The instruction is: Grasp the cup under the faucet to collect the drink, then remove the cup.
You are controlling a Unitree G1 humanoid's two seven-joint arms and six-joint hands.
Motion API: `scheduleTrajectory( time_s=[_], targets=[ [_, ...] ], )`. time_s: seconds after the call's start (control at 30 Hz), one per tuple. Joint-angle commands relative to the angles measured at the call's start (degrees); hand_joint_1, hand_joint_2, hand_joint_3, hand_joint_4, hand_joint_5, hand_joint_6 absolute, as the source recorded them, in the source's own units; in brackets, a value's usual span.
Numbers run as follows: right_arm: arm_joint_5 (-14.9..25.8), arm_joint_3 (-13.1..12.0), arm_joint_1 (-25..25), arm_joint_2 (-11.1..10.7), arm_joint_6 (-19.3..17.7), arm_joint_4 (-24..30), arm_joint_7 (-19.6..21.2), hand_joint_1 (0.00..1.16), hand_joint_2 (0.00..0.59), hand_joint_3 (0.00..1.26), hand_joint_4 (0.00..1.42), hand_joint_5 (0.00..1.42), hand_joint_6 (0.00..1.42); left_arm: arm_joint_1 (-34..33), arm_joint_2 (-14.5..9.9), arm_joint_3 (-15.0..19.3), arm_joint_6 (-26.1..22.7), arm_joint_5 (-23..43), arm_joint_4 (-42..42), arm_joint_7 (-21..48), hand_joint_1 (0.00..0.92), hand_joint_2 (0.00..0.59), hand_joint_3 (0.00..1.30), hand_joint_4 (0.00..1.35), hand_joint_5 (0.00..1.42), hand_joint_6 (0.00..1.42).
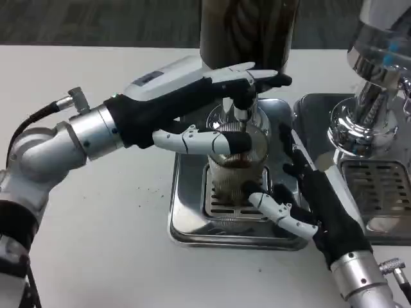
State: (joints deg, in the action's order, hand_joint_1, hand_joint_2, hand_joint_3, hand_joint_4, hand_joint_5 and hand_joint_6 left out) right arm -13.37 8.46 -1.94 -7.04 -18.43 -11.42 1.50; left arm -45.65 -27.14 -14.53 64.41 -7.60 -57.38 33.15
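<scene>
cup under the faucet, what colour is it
Clear; cup, head view.

The left arm (58, 144) reaches in from the near left, its silver forearm angled toward the far right and its wrist level. The left hand (192, 106) lies stretched out flat, its white back upward; the upper fingers (257, 76) extend straight to the right, while the thumb (192, 140) is held lower, also pointing right, above the cup (234, 170). The right arm (366, 282) comes up from the near right corner. The right hand (318, 205) is turned palm to the left, long fingers pointing far and spread, its thumb (279, 210) touching the cup's lower side.
</scene>
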Motion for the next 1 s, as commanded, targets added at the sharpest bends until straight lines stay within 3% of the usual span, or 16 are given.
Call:
scheduleTrajectory(
  time_s=[0.03, 0.5, 1.0],
  targets=[
    [0.9, -0.3, 1.8, 0.3, -0.1, -1.6, -0.6, 0.59, 0.232, 0.00, 0.00, 0.00, 0.08, 2.1, -0.7, -1.2, -1.4, -2.8, -0.8, 1.2, 0.000, 0.140, 0.14, 0.03, 0.03, 0.00],
    [1.9, -0.4, 4.4, 0.3, -0.2, -3.9, -1.5, 0.59, 0.233, 0.00, 0.00, 0.00, 0.08, 2.3, -0.8, -0.9, -1.7, -2.4, -1.0, 0.7, 0.000, 0.140, 0.14, 0.04, 0.03, 0.00],
    [1.8, -0.2, 4.5, 0.8, -0.4, -4.4, -1.4, 0.59, 0.241, 0.00, 0.00, 0.00, 0.09, 1.9, 0.2, 1.3, -3.8, 2.9, -1.2, 3.6, 0.000, 0.144, 0.14, 0.04, 0.03, 0.01]
  ],
)
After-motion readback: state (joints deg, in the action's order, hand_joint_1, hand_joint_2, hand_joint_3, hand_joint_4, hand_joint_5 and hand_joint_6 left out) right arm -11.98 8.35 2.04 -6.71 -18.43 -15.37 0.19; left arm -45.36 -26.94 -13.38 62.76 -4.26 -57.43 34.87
